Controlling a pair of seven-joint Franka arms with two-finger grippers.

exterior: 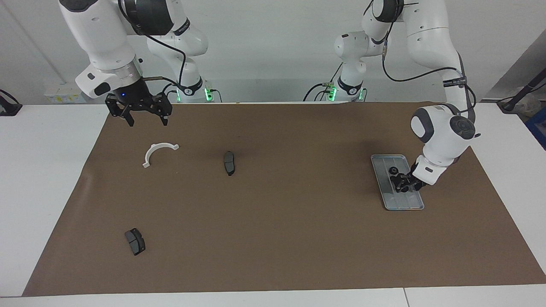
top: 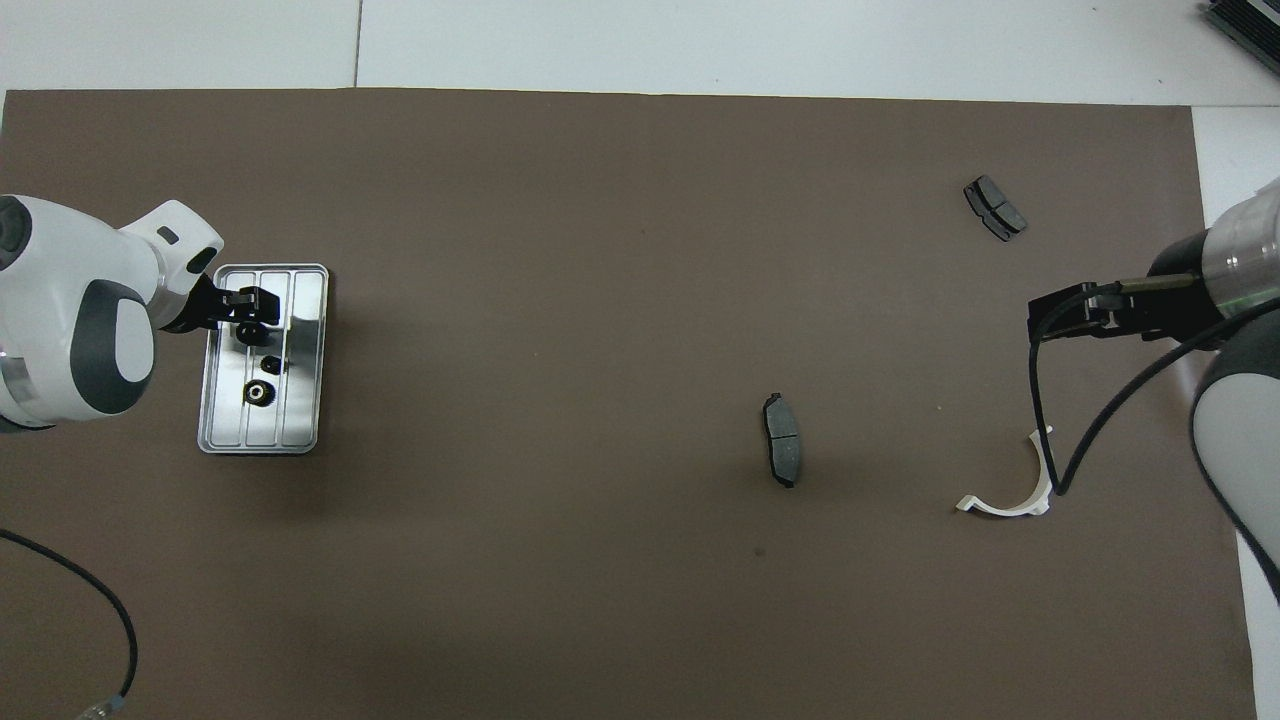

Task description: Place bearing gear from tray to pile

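The silver tray [exterior: 411, 204] lies on the brown mat at the left arm's end; it also shows in the overhead view [top: 300, 420]. Two small black bearing gears sit in it. My left gripper [exterior: 403, 186] is down in the tray at the gear farther from the robots [top: 248, 333], which it mostly covers. The nearer gear [exterior: 393, 170] lies free [top: 259, 392]. The pile is a white half-ring bracket [exterior: 150, 153] and two dark brake pads [exterior: 229, 163] [exterior: 135, 241] toward the right arm's end. My right gripper [exterior: 145, 117] hangs open and empty above the mat, near the bracket.
The brown mat [exterior: 277, 238] covers most of the white table. Between the tray and the brake pad [top: 783, 453] is bare mat. The bracket [top: 1010, 508] and the other pad [top: 995, 208] lie apart. A black cable hangs from the right arm over the bracket.
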